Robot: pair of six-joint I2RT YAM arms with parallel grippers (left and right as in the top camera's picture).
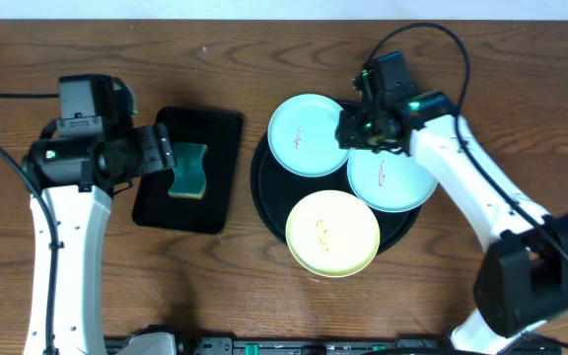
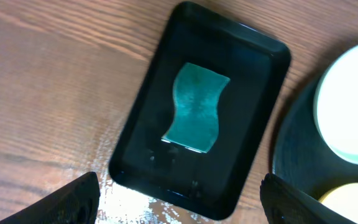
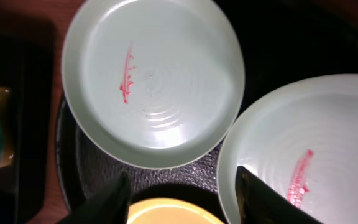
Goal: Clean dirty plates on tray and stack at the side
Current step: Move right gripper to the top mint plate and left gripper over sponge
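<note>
Wood table [image 1: 47, 39]; right gripper [image 1: 356, 126] angled over plates [image 1: 304, 138].

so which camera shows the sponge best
Left wrist: the teal sponge lies whole and large in the rectangular tray. Overhead shows it small; right wrist catches only a sliver at the frame's left edge.

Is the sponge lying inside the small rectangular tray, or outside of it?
Inside. The teal sponge lies flat on the floor of the rectangular black tray, fully within its raised rim.
</note>
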